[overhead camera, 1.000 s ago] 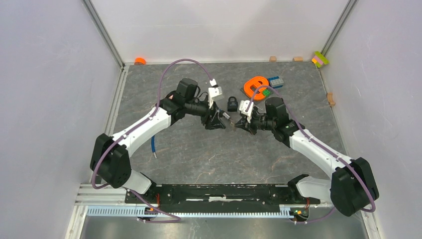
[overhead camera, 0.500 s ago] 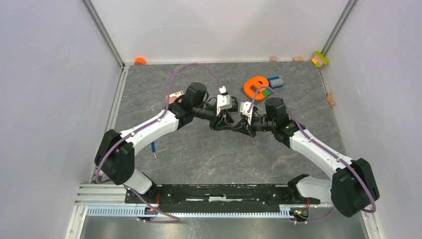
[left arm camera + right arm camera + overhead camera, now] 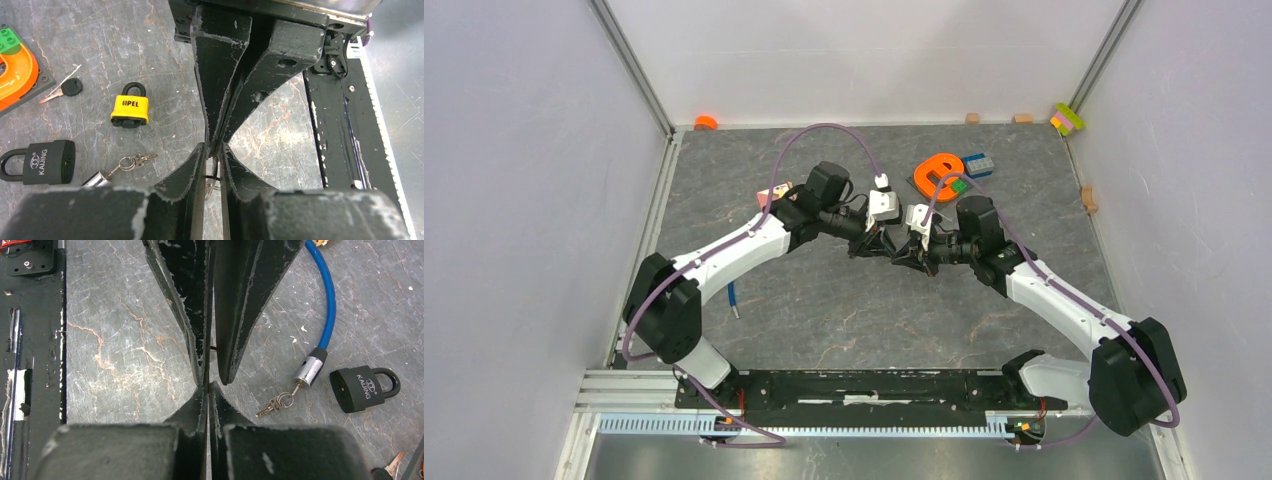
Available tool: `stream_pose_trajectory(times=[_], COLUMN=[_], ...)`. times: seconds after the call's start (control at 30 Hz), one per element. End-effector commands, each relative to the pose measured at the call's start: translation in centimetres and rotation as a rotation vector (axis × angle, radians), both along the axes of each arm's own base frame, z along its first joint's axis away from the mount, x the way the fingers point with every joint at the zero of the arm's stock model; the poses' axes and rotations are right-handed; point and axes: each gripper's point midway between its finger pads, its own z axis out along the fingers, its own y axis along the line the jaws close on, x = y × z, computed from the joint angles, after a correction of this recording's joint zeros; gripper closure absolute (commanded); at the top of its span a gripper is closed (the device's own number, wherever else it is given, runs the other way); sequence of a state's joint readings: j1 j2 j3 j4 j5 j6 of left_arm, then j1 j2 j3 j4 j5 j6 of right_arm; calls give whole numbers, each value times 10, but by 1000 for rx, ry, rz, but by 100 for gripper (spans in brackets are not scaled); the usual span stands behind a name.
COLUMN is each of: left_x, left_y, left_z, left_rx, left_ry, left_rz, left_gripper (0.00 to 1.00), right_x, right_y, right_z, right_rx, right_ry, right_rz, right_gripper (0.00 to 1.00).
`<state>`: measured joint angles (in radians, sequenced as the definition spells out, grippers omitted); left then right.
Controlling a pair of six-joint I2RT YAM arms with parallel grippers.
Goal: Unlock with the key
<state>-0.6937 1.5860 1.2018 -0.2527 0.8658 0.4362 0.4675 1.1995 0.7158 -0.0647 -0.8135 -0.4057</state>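
Small key on thin wire ring [image 3: 213, 174]: apparently nipped by fully closed right hand [image 3: 207, 386], in narrow gap of nearly closed left hand [image 3: 213, 151], above grey marbled desk [image 3: 150, 60]. Finish left squeeze before easing right; no tugging.

We see the left arm [image 3: 724, 250] and the right arm [image 3: 1064, 300] built alike: smooth white shells along the long links, with bulky, rounded black housings at the joints. A purple cable [image 3: 809, 130] loops free of each arm. Both are bolted to a black base bar [image 3: 874, 385] dotted with small screws, fronted by a ribbed aluminium rail [image 3: 804, 425]. A small white camera block [image 3: 883, 205] sits at each wrist. The left gripper [image 3: 212, 150] and right gripper [image 3: 208, 390] carry matt black, wedge-shaped fingers [image 3: 180, 185], their edges chipped pale. Round holes pierce the right gripper's.
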Motion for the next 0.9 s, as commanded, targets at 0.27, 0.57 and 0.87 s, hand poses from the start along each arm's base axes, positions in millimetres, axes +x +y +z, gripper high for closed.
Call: stream_pose_trajectory(times=[0.27,0.57,0.87], left_x=[3,2,3], left_y=[2,3,4], left_z=[-3,0,3], left_rx=[77,81,90], left_ry=[-51,-54,-55], left_rz=[-32,-33,-35], left_gripper=[83,82,78], right_x=[5,7,6], right_y=[1,-2,-3], right_z=[7,1,-3], right_rx=[8,-14,-23], right_ry=[-31,-33,-33], right_rz=[-10,-25,-29], right_gripper=[100,100,100])
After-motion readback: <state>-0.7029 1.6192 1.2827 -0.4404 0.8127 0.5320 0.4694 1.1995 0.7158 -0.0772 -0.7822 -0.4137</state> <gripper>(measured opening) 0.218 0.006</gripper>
